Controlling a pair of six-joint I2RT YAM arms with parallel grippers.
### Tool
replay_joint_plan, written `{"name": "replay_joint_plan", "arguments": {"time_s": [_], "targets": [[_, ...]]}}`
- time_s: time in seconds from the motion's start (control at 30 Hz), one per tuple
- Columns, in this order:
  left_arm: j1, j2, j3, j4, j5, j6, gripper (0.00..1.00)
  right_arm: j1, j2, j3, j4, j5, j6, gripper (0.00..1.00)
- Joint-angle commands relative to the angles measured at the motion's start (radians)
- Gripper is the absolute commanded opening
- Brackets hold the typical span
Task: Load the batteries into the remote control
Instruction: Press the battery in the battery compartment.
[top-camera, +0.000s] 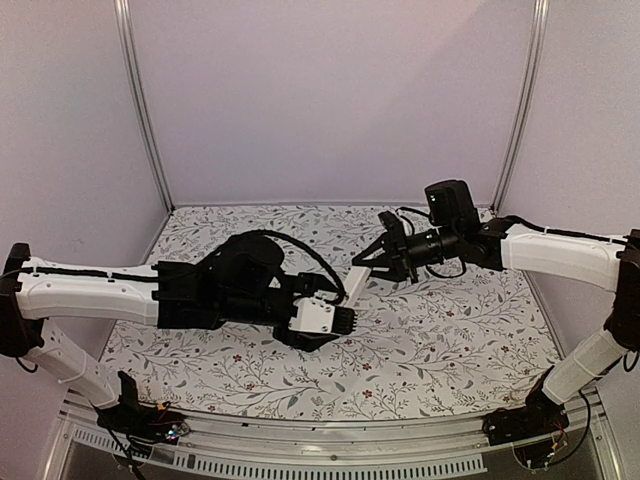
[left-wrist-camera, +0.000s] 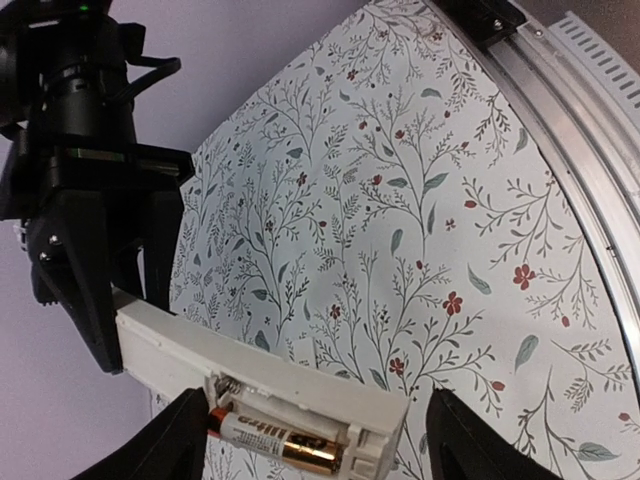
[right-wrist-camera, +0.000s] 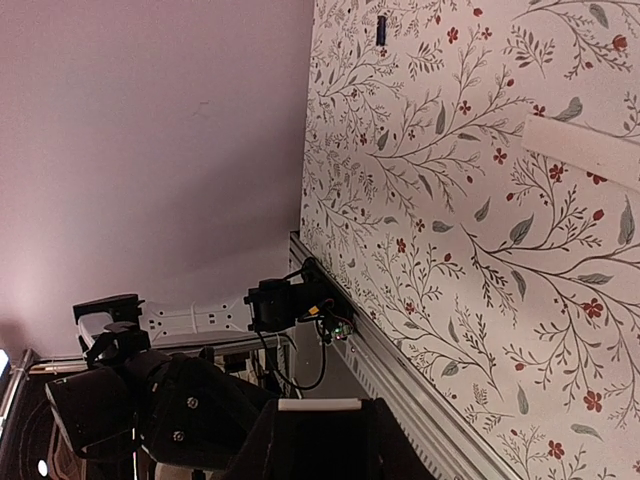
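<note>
Your right gripper (top-camera: 372, 262) is clamped on one end of the remote control (left-wrist-camera: 250, 365), holding it up off the table (top-camera: 450, 340). Your left gripper (left-wrist-camera: 315, 425) straddles the other end, jaws apart, gripping nothing. A gold-toned battery (left-wrist-camera: 285, 442) sits inside the remote at that end; the dark battery (right-wrist-camera: 381, 30) lies on the table.

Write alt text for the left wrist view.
A white remote control, its battery compartment open with one gold-toned battery lying in it, is held at its far end by the right gripper. The left gripper's fingers stand open on either side, above a floral tablecloth.
</note>
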Motion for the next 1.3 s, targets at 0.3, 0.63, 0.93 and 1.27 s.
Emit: {"name": "replay_joint_plan", "arguments": {"time_s": [0.3, 0.63, 0.93, 1.27], "targets": [[0.003, -0.007, -0.031, -0.070, 0.019, -0.001, 0.69, -0.036, -0.066, 0.020, 0.090, -0.033, 0.046, 0.00], [0.003, -0.014, -0.038, -0.081, 0.014, 0.001, 0.59, -0.043, -0.069, 0.014, 0.133, -0.038, 0.055, 0.00], [0.003, -0.017, -0.019, -0.053, -0.024, -0.020, 0.85, -0.043, -0.069, -0.021, 0.134, -0.020, 0.021, 0.00], [0.003, -0.074, 0.065, -0.013, 0.005, -0.187, 0.98, -0.043, -0.054, -0.099, 0.132, 0.039, -0.179, 0.00]]}}
